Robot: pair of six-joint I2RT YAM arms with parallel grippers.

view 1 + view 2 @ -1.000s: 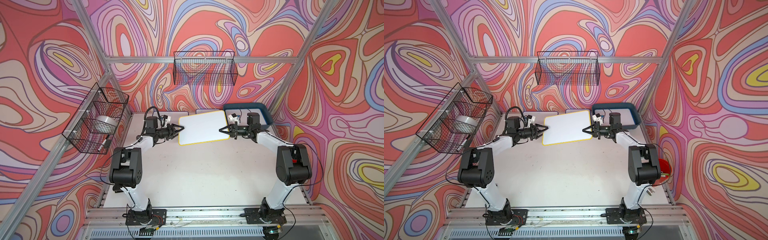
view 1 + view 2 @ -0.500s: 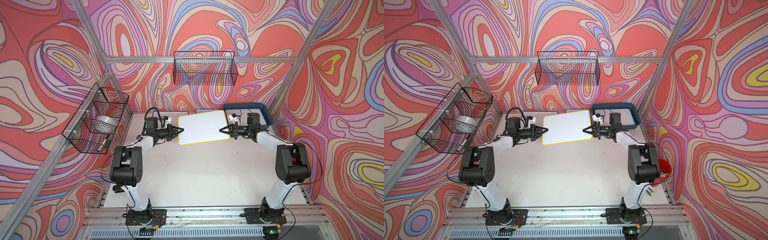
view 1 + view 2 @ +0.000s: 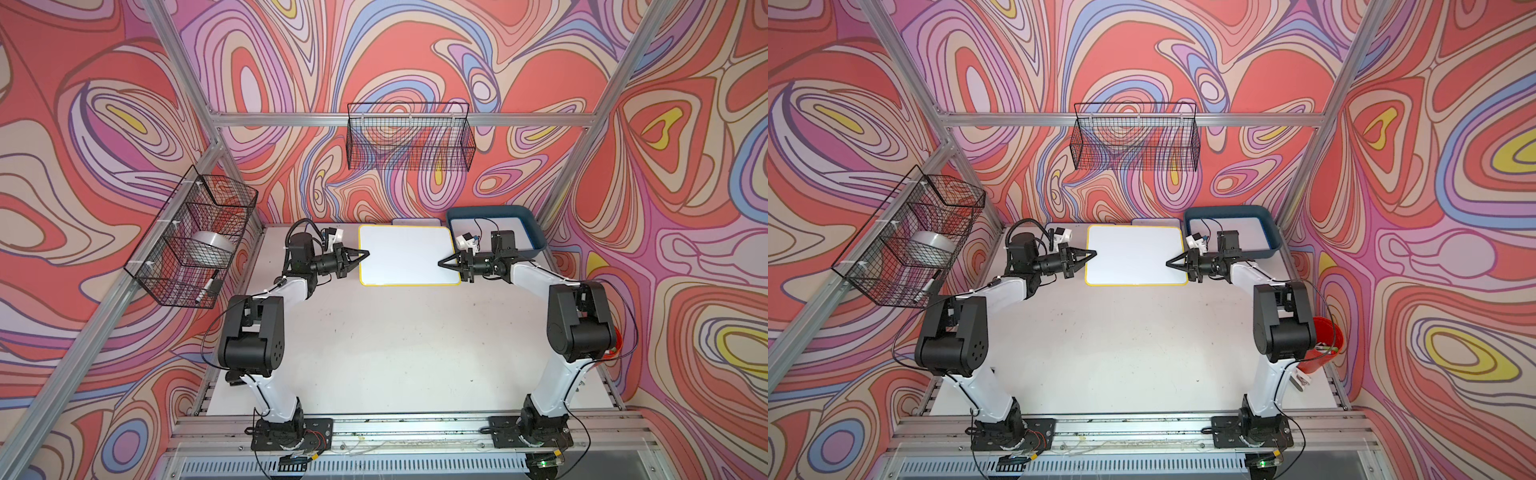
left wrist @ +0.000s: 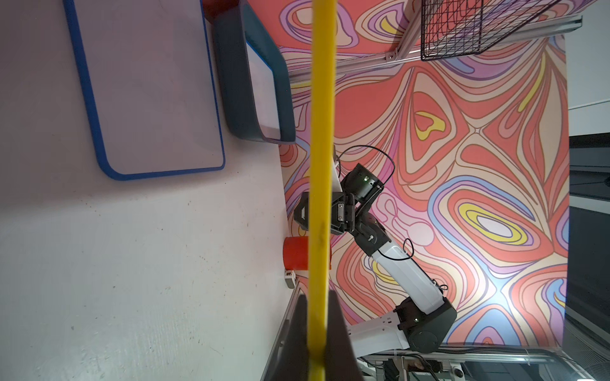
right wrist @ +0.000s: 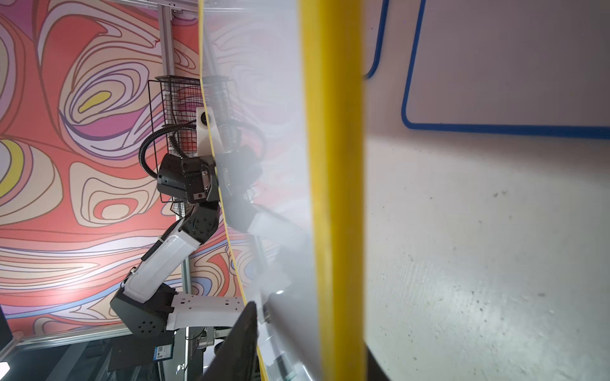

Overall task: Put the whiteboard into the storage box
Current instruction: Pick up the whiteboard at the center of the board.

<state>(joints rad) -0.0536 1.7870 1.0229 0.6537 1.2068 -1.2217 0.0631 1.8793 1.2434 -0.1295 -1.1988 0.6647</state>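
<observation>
Yellow-framed whiteboard [image 3: 405, 255] held level above the table [image 3: 395, 340], just beside the dark teal storage box [image 3: 535, 235] at the rear right corner. The left gripper [image 3: 365, 252] is clamped on its edge, while the right gripper [image 3: 441, 262] has its jaws parted around the opposite edge, one finger [image 5: 242, 343] clear of the frame. A blue-and-white sticker [image 5: 161, 354] is too small to read.

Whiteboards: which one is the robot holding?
The yellow-framed whiteboard, pinched by the left gripper; the blue-framed whiteboards lie flat on the table.
</observation>
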